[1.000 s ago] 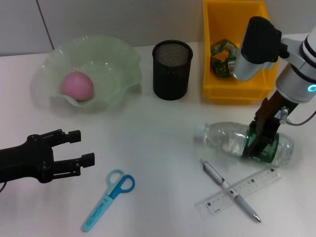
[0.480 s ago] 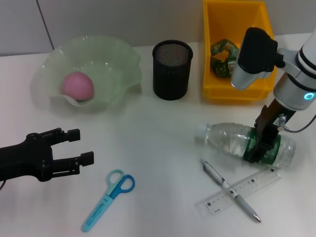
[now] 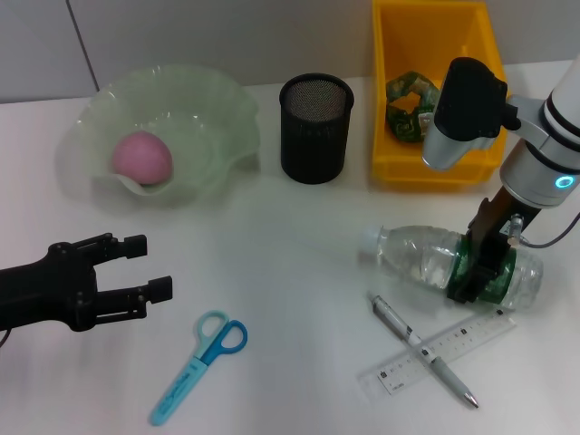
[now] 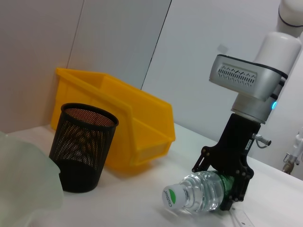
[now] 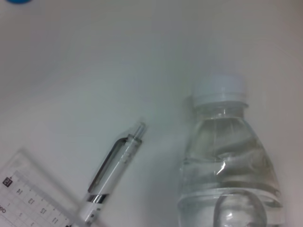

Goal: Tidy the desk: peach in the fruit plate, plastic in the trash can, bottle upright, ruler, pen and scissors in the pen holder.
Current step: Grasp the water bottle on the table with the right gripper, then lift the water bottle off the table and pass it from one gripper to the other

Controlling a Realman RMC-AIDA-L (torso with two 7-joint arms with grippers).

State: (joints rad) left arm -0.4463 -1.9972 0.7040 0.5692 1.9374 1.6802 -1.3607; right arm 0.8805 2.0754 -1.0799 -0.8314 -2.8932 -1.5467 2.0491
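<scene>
Head view takes in the whole desk; only it shows the peach (image 3: 141, 157) lying in the plate (image 3: 217, 118), the scissors (image 3: 199, 364) flat near my left gripper (image 3: 148, 268), and a crumpled green wrapper (image 3: 410, 106) inside the yellow bin (image 3: 385, 109). Left wrist view gives a low side look: holder (image 4: 83, 146) standing upright, bin (image 4: 128, 123) behind it, bottle (image 4: 199, 192) cap-end toward that camera. Right wrist view looks straight down on the bottle (image 5: 229, 161), the pen (image 5: 113, 175) and one corner of the ruler (image 5: 28, 201); my own fingers do not appear there. Writing: green print on the white cap in the left wrist view, too small to read; ruler numerals in the right wrist view, of which I read 14, 13, 12 and 11. Bottle (image 3: 449, 263) lies on its side on the desk, cap pointing toward the holder (image 3: 315, 127). My right gripper (image 3: 478, 276) straddles its green label band, fingers clamped against both sides. The pen (image 3: 421, 349) lies crossed with the ruler (image 3: 444, 349), just in front of the bottle. My left gripper hovers over the desk with fingers apart, holding nothing, well apart from the bottle.
</scene>
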